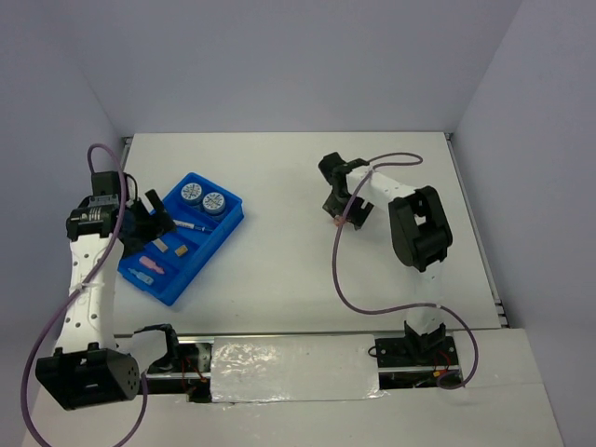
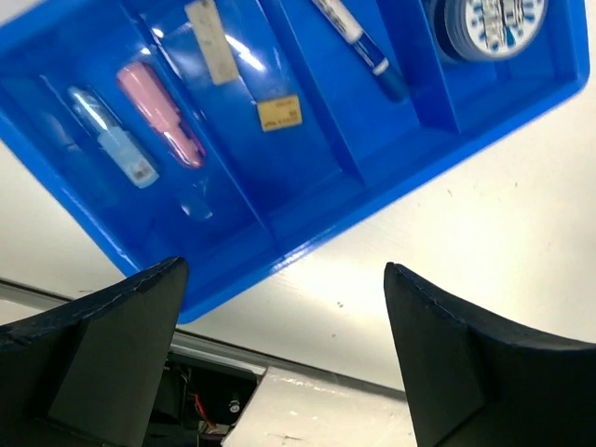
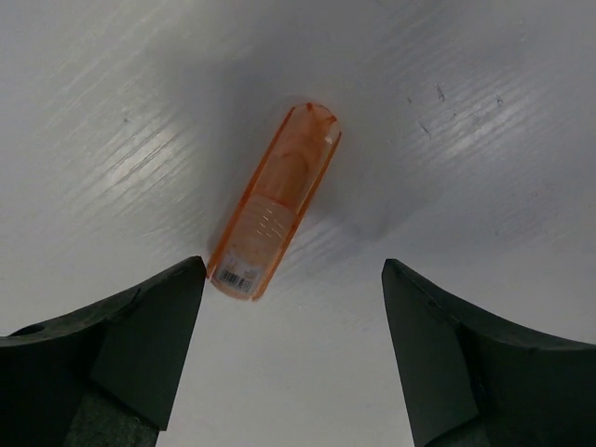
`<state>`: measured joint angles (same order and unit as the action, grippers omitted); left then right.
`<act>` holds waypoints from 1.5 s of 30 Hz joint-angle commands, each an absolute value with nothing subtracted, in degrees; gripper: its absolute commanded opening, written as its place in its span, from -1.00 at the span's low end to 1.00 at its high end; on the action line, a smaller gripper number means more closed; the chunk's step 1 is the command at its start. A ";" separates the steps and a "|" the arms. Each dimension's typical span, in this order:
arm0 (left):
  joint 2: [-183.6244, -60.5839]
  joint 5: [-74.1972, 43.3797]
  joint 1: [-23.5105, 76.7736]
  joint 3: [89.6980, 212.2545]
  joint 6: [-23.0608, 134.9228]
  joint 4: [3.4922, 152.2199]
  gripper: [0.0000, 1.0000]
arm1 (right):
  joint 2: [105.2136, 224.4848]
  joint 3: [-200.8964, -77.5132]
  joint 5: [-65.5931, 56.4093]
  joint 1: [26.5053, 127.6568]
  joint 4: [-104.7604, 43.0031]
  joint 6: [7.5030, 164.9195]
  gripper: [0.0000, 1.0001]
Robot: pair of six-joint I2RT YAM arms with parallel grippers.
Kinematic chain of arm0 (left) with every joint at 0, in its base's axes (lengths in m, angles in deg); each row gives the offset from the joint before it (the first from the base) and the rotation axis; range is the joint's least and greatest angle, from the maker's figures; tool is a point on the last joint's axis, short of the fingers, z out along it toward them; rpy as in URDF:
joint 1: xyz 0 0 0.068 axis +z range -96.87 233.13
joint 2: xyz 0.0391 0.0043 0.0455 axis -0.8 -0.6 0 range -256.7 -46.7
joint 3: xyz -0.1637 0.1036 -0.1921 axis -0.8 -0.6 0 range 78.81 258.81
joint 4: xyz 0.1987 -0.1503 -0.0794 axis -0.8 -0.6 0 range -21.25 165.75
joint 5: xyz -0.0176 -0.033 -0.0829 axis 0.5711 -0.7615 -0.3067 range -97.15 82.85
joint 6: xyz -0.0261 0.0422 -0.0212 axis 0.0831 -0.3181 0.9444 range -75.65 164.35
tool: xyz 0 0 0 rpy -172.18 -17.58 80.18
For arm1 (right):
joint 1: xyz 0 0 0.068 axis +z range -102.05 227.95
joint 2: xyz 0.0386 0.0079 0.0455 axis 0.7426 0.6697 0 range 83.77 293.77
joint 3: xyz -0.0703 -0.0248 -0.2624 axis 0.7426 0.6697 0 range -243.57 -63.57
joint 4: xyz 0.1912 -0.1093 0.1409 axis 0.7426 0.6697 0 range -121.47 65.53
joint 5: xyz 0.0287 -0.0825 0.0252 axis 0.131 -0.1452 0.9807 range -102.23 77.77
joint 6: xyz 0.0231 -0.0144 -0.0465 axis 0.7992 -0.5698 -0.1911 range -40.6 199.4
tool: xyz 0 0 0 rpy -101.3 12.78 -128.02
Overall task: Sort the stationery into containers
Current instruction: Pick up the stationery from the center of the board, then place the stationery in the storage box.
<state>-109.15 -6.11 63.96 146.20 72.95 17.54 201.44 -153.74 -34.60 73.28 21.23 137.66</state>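
Observation:
The blue divided tray [image 1: 226,226] sits at the left of the table. It holds two patterned discs [image 1: 192,193], a pen [image 2: 358,37], a pink capsule [image 2: 160,115], a light-blue capsule [image 2: 116,140] and two tan blocks [image 2: 279,113]. My left gripper [image 2: 284,270] hovers open over the tray's near rim [image 2: 307,247] with nothing between its fingers. An orange capsule [image 3: 275,200] lies flat on the white table to the right of centre. My right gripper [image 3: 293,265] is open just above it. The capsule's labelled end lies beside the left fingertip [image 3: 177,289], just between the jaws.
The table's front edge with a metal rail and wiring [image 2: 200,400] shows under the left gripper. A purple cable [image 1: 340,270] loops over the table beside the right arm. White walls close in the back and both sides.

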 commanded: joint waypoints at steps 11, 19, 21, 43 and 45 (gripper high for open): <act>-108.48 -12.77 59.55 148.50 71.77 16.60 0.99 | 200.50 -141.89 -25.59 73.00 5.71 133.81 -0.49; -110.16 -30.30 55.68 147.02 76.42 25.01 0.99 | 184.79 -130.38 -4.71 80.11 -18.51 103.45 -0.65; -109.89 -34.90 55.24 145.00 80.97 28.71 0.99 | 179.17 -127.91 5.79 84.05 -21.61 98.32 -0.64; -109.01 -43.27 49.35 140.86 95.86 43.94 0.43 | 179.21 -146.44 20.90 99.02 -22.34 100.84 -0.59; -109.27 -43.18 49.35 141.47 95.33 43.32 0.01 | 180.70 -147.85 19.86 99.19 -21.02 100.75 -0.59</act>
